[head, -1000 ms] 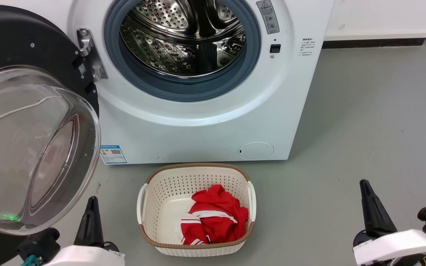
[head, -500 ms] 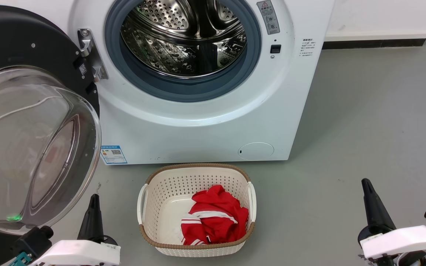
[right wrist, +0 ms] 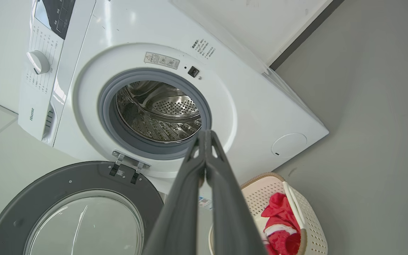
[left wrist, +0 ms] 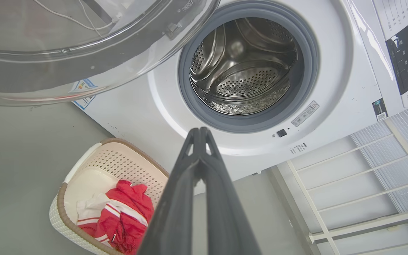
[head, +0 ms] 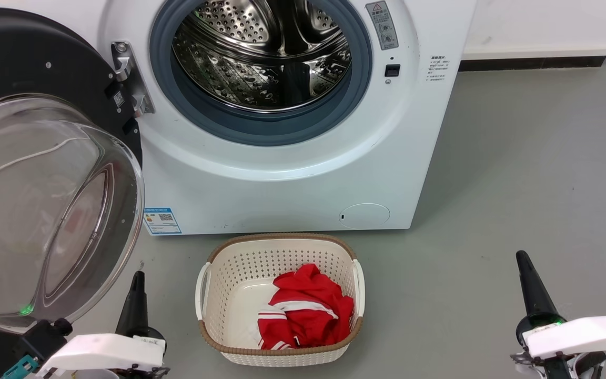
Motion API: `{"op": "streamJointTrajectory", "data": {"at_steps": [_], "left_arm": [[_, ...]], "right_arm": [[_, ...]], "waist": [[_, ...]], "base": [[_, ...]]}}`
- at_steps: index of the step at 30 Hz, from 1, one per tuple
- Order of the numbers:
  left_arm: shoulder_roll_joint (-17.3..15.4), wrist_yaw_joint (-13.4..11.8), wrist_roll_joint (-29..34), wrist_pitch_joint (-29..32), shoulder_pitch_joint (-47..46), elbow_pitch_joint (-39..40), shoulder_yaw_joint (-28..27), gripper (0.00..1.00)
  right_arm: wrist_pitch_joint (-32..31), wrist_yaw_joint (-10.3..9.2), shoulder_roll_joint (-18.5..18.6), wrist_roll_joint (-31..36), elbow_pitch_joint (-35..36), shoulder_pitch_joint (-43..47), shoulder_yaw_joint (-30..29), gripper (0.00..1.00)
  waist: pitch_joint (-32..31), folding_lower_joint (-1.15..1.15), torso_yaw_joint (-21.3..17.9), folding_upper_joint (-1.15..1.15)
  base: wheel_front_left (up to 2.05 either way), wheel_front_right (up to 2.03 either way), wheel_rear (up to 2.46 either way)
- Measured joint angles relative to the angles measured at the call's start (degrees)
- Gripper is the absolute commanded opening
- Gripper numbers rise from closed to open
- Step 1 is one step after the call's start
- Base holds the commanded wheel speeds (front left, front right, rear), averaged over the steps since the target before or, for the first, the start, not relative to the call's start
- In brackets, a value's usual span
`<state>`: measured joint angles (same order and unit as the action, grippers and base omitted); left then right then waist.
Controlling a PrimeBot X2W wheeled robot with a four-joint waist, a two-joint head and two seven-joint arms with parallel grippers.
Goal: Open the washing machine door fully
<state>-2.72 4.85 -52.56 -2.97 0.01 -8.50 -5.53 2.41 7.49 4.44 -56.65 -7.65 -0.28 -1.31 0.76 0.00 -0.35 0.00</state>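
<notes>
Head view: the washing machine door (head: 45, 200) stands swung wide open and takes up the left side of the frame. Its glossy black ring is at the upper left, and its bulging clear glass bowl faces toward the camera. It hangs from a metal hinge (head: 127, 79) at the left edge of the round opening. The washing machine (head: 292, 179) spans the upper middle of the frame. Its perforated steel drum (head: 261, 58) is exposed inside the grey rubber seal (head: 261, 129). A blue label (head: 161, 220) sits at the lower left corner of the white front, and a round flap (head: 364, 215) sits low toward the right.

Just below the machine, at lower centre, a cream basket (head: 282, 238) with a brown rim stands on the grey floor (head: 518, 184). A red garment (head: 305, 308) with white stripes lies inside it.

At the lower left, the left end effector (head: 138, 279) points up the frame, just beside the lower rim of the glass bowl and not touching it. The left wrist view shows its two dark fingers pressed together with nothing between them. At the lower right, the right end effector (head: 523, 260) hangs over bare floor, well apart from the machine. Its fingers are likewise together and empty in the right wrist view, where the door lies at the lower left.
</notes>
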Motion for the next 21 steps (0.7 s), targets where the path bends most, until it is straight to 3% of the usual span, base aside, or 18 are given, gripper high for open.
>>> {"op": "streamJointTrajectory", "data": {"at_steps": [21], "left_arm": [[-0.02, 0.81, -13.86, 3.36, -1.88, -1.96, -0.3, 0.0]], "right_arm": [[-2.42, 0.0, 0.11, -13.25, -2.15, -2.02, -0.82, 0.0]], "waist": [[-0.17, 0.0, 0.1, 0.0]], "base": [[0.0, 0.0, 0.0]]}}
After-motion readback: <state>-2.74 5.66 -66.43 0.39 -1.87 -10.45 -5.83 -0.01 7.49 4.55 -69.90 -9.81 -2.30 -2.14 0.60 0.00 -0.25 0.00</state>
